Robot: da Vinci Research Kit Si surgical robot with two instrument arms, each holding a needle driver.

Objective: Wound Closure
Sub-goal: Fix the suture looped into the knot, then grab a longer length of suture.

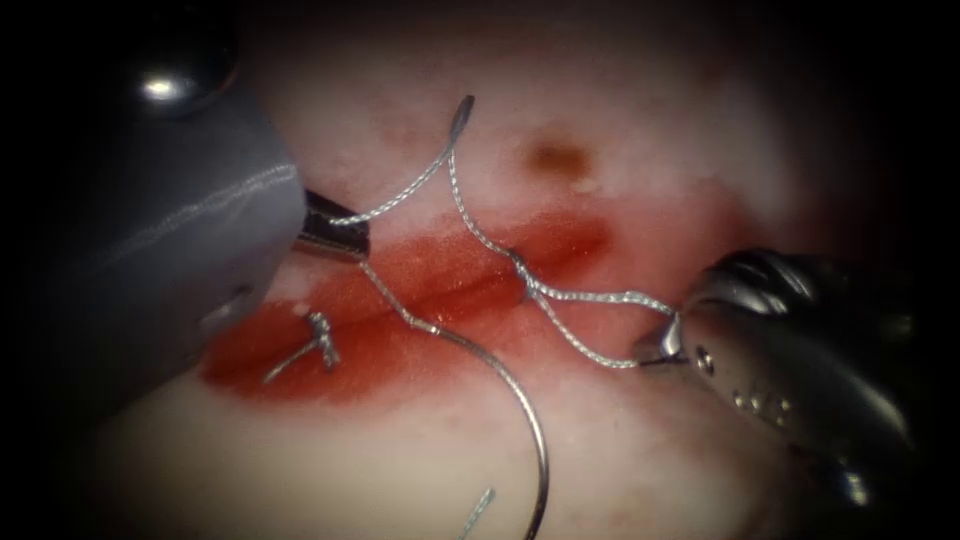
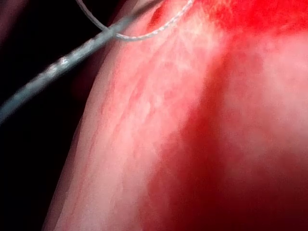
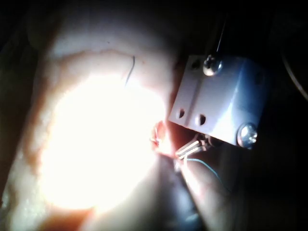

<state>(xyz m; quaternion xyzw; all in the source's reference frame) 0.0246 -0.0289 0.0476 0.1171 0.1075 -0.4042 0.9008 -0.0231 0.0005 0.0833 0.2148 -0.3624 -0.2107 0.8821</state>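
Tissue (image 1: 620, 450) with cut (image 1: 450, 285); left tool (image 1: 335, 232) and right tool (image 1: 660, 350) each clamped on thread (image 1: 590, 296) — needle (image 1: 520, 400) lies free below the cut, unheld. Uneven tension could loosen the knot (image 1: 522, 272).

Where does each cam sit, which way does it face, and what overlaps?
Endoscope: above and in front of the cut; left tool and right tool both hold thread; needle lies free.
Left wrist: near that arm's wrist, close on tissue.
Right wrist: near that arm's wrist, on tissue and a tool.
Shared: thread, tissue.
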